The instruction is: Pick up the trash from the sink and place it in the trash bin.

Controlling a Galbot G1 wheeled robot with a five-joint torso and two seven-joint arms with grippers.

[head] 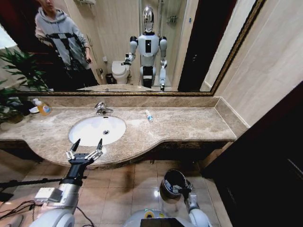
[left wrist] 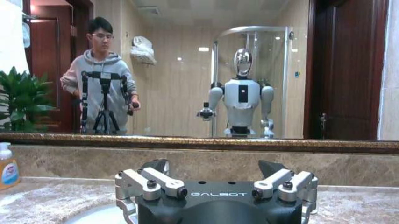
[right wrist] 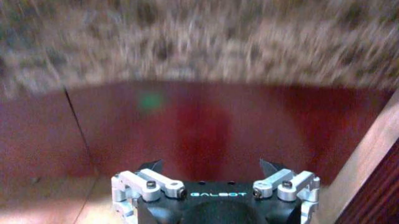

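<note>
Nearest the robot, the right end effector is hanging low beside the base, just over the trash bin that is standing on the floor tiles; in the right wrist view its fingers are standing wide apart with nothing between them, facing the dark wood below the counter's edge. A little farther out, the left end effector is hovering at the front edge of the counter, just short of the sink, its two fingers also spread wide and holding nothing.

The basin is looking bare around the drain; no trash is showing in it from the head view. The one small white tube with a blue mark is lying on the counter well to the right of the faucet, apart from the sink. The pump bottle of orange liquid is sitting at the far left by the plant and is not part of the job.

To do this step well, the right arm probably needs to be rising over the counter's front edge toward that tube, keeping the fingers wide until they are straddling it across its narrow side, then closing gently, since so light a tube may be rolling away on polished stone.
</note>
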